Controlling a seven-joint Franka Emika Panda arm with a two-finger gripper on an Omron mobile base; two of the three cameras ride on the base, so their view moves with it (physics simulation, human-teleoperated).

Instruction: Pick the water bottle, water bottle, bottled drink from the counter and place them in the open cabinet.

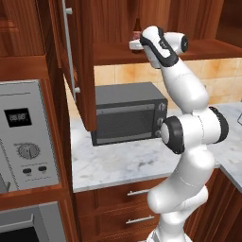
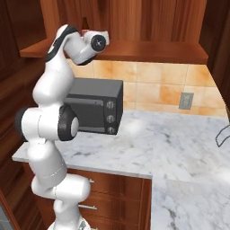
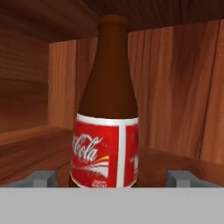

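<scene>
One bottled drink [image 3: 107, 118] stands upright on cabinet shelf [image 3: 30, 148], gripper [image 3: 112, 178] jaws spread, probably released; you back straight out.

a home kitchen, rendered; a white-grey marble counter [image 1: 118, 163] runs over reddish-brown wooden drawers [image 1: 134, 208] with silver bar handles; a dark microwave [image 1: 128, 113] sits on it; a built-in oven panel [image 1: 26, 137] stands left; tan tiles [image 2: 152, 85] and a wall outlet [image 2: 186, 100] back the counter; a wooden wall cabinet [image 2: 134, 49] hangs above
</scene>
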